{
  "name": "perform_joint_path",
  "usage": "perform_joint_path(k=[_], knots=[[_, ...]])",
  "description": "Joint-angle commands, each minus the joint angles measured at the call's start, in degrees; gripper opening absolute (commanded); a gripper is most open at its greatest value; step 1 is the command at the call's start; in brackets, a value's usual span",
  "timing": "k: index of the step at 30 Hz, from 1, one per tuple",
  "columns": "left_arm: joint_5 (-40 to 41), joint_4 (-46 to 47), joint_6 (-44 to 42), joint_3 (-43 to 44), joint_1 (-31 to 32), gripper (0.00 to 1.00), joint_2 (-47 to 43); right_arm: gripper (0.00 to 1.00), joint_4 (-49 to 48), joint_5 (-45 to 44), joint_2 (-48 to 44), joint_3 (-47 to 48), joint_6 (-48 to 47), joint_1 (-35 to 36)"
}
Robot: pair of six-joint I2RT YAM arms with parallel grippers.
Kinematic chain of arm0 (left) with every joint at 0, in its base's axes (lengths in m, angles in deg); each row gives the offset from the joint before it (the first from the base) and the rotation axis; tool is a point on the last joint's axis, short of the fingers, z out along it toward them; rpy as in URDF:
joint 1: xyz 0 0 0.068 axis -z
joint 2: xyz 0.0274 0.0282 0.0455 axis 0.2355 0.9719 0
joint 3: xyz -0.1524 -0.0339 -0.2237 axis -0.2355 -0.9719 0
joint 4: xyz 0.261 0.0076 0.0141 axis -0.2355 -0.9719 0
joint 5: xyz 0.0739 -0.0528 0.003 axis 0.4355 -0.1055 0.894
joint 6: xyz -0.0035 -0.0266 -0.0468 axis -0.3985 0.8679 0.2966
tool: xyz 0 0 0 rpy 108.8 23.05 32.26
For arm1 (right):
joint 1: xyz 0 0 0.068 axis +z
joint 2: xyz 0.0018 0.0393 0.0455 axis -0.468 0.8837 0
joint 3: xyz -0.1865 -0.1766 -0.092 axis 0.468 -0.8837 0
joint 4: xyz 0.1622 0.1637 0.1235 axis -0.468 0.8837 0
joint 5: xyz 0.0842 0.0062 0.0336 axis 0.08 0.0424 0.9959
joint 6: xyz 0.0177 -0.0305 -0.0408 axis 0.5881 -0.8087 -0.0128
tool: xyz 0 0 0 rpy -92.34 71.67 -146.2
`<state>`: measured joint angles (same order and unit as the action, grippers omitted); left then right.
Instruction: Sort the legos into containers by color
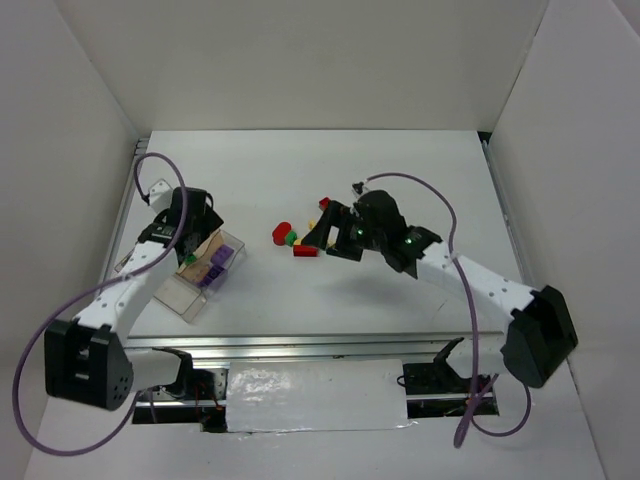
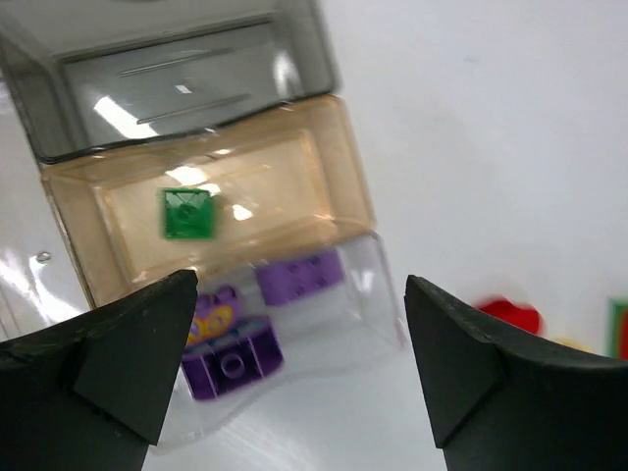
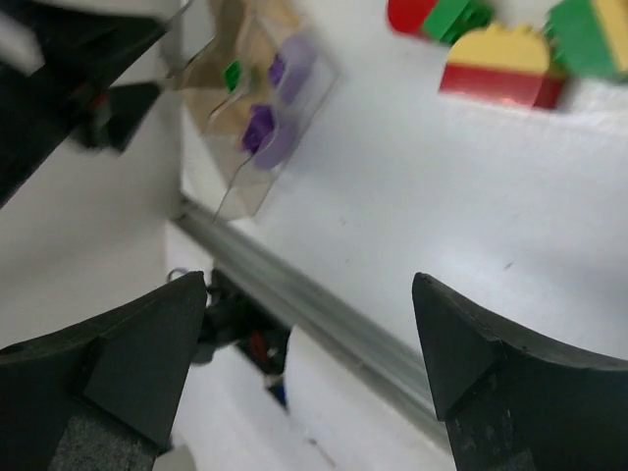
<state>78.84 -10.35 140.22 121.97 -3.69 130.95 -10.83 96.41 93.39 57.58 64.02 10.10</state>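
A small square green plastic brick [image 2: 188,213] lies alone in the amber-tinted middle compartment of the clear plastic divided tray [image 2: 343,167]. The compartment next to it holds several purple plastic bricks [image 2: 299,275], and the grey-tinted one on its other side shows nothing inside. The left gripper [image 2: 299,373] hangs over the tray with its black jaws spread wide and nothing between them, so I judge the green drop done and this arm free. Off the tray, on the white table [image 1: 330,180] toward the right arm's side, a loose cluster of red, green and yellow bricks [image 1: 292,240] waits unsorted, among them a rounded yellow piece [image 3: 496,49] set against a red one. The right gripper [image 3: 304,324] hovers just beyond that cluster from the tray, jaws wide too and holding nothing. The next move calls for a pick from the cluster: the pieces touch one another, so the fingers must single out one colour, close squarely on a very small part, and carry it to a matching compartment
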Motion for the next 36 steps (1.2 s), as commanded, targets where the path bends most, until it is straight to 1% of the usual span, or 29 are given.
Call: perform_joint_path(k=[1,2,3,4,5,6,7,8,9,10,12,13,14,16,19,20,21,25,27,32,35,36], knots=[[-6.5,1.5,-6.6,-0.8,3.9,1.00,-9.1,0.93,12.1,-13.2,8.5,11.3,-9.5,0.1],[-7.2,0.9,-7.7,-1.3,4.7,1.00,-12.1,0.93,13.8,-14.5,13.4,13.7,-11.2,0.1],[-9.0,0.5,-8.8,-1.7,5.5,0.99,-13.2,0.93,16.6,-17.6,15.7,18.2,-14.3,0.0],[-10.7,-0.6,-10.9,-1.8,5.6,1.00,-14.0,0.93,17.6,-17.9,18.0,20.3,-16.0,-0.1],[-12.2,-2.7,-12.2,-1.8,6.0,1.00,-15.6,0.93,19.8,-18.0,22.3,24.4,-17.9,-0.1],[-15.9,-3.2,-13.6,-2.2,6.1,1.00,-16.6,0.93,21.4,-18.1,24.6,26.8,-20.8,-0.1],[-18.0,-3.8,-16.6,-2.4,6.3,1.00,-18.6,0.92,23.0,-18.3,27.2,29.2,-22.2,0.0],[-19.4,-5.6,-17.1,-2.5,6.8,1.00,-19.7,0.92,24.1,-18.7,31.3,33.1,-23.5,0.0],[-21.2,-6.6,-17.2,-2.4,8.0,0.99,-21.0,0.91,25.7,-20.5,33.0,34.7,-25.8,0.2],[-22.8,-7.1,-18.0,-2.6,8.3,1.00,-23.9,0.91,26.4,-21.4,34.8,36.3,-26.5,0.2],[-25.4,-8.4,-18.8,-2.8,8.5,1.00,-26.9,0.91,27.1,-23.0,39.0,39.7,-28.9,-0.2],[-26.1,-9.1,-19.8,-2.6,8.5,0.99,-29.7,0.90,27.1,-22.1,40.4,40.8,-29.8,-0.4],[-26.2,-10.4,-20.3,-2.4,8.5,0.99,-31.0,0.84,27.9,-22.0,43.1,43.1,-31.2,-0.8],[-25.2,-11.2,-21.0,-2.4,8.5,1.00,-34.1,0.80,29.5,-23.6,47.0,46.0,-31.8,-1.0],[-27.3,-8.6,-21.0,-5.0,8.7,0.99,-36.8,0.76,29.3,-23.5,49.8,48.8,-32.5,-1.4],[-28.1,-7.5,-21.0,-5.8,8.7,1.00,-36.7,0.74,29.1,-23.3,50.1,49.0,-32.6,-1.6],[-28.9,-7.5,-21.1,-5.8,8.7,1.00,-36.3,0.69,28.9,-22.7,50.8,49.4,-32.6,-1.7],[-30.3,-7.7,-21.7,-5.5,8.9,0.99,-34.0,0.64,27.3,-21.9,51.8,49.2,-32.8,-2.4],[-31.2,-7.2,-21.8,-5.7,9.0,0.99,-33.8,0.59,27.1,-21.4,52.8,50.0,-33.1,-2.7],[-31.3,-6.6,-21.5,-6.4,9.0,0.99,-35.4,0.58,28.1,-20.5,55.8,52.1,-34.0,-3.0],[-31.4,-6.5,-21.5,-6.5,9.2,0.99,-35.6,0.49,28.2,-20.4,56.5,52.5,-34.2,-3.3],[-31.4,-6.5,-21.5,-6.5,9.3,0.99,-35.6,0.39,28.1,-20.3,56.5,52.3,-34.2,-3.6]])
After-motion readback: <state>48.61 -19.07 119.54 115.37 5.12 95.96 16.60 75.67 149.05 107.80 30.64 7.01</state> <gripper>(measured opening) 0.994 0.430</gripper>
